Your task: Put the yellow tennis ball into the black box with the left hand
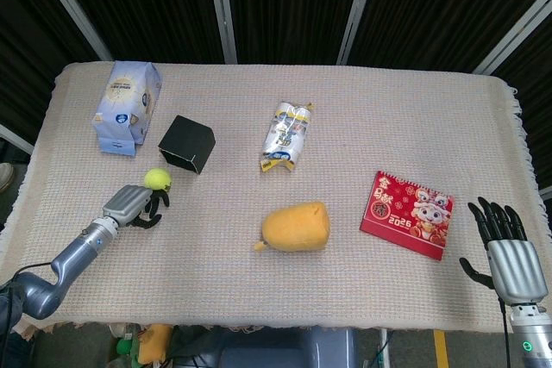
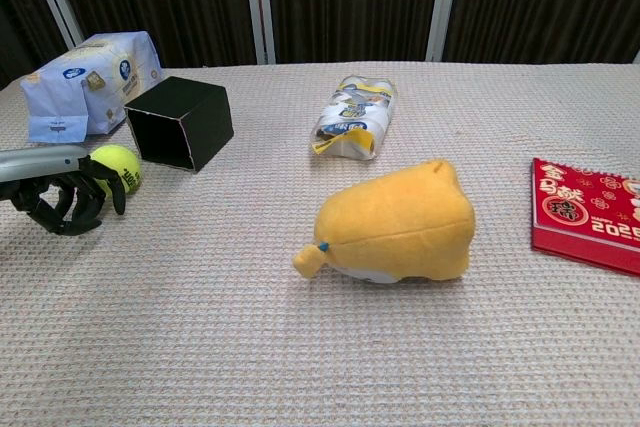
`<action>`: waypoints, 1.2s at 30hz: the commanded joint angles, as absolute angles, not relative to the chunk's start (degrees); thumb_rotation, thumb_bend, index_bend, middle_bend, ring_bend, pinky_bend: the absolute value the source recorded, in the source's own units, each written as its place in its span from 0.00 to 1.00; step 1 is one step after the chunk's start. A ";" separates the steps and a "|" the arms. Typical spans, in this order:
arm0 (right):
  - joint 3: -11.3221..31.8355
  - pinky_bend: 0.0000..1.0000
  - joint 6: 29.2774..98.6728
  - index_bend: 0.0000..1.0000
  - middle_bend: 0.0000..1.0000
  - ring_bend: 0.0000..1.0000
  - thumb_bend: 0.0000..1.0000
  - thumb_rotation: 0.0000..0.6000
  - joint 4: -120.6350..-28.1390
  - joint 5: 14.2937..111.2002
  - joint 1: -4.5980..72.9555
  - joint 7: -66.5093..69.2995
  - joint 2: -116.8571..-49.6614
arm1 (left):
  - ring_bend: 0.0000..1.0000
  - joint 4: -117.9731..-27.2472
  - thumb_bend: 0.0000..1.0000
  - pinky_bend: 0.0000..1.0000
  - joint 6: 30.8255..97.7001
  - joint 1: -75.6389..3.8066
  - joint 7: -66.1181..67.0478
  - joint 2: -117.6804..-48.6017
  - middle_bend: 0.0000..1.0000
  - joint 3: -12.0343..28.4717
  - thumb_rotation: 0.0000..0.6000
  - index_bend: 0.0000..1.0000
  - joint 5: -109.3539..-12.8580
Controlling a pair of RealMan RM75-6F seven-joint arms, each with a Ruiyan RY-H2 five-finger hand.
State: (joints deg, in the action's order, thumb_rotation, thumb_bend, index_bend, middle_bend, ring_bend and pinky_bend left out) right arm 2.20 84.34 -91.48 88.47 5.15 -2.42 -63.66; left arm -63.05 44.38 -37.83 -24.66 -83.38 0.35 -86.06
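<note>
Ball (image 1: 157, 179) sits on the tabletop (image 1: 345, 109), just in front of the box (image 1: 186, 144) and a little to its left as you see it from the head view. Your left hand (image 1: 136, 207) lies in front of and beside the ball, on the near side, with its dark fingers (image 2: 70, 209) curled downward towards the cloth. In the chest view the ball (image 2: 116, 168) shows just past those fingers, and one finger crosses its near face, so the hand touches the ball or very nearly does; you cannot tell from either view whether the fingers truly clasp it. The ball rests on the cloth, not lifted.

The box (image 2: 180, 122) lies on its side with its open mouth turned towards you and slightly left, near the ball but apart from it. Behind the box, to the left, stands a pale blue bag (image 1: 128, 107).

Your right hand (image 1: 506, 247) hangs at the near right edge of the tabletop, palm down, fingers spread and straight, gripping nothing; only the head view shows it.

Elsewhere on the cloth you have a plastic packet (image 1: 287, 136) near the middle, a yellow plush (image 1: 296, 227) in front of it, and a red calendar (image 1: 407, 215) to the right, well apart from the ball.
</note>
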 commanded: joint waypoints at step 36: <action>1.88 0.00 85.67 0.00 0.00 0.00 0.28 1.00 -91.75 89.52 4.43 -2.04 -63.19 | 0.05 -50.93 0.40 0.12 48.47 -42.05 -30.14 -89.89 0.13 0.98 1.00 0.30 -88.66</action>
State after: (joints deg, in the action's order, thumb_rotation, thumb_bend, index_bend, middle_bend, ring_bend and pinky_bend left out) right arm 1.88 85.67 -91.75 89.52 4.43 -2.04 -63.19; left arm -51.18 48.91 -41.88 -30.87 -89.91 1.25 -88.63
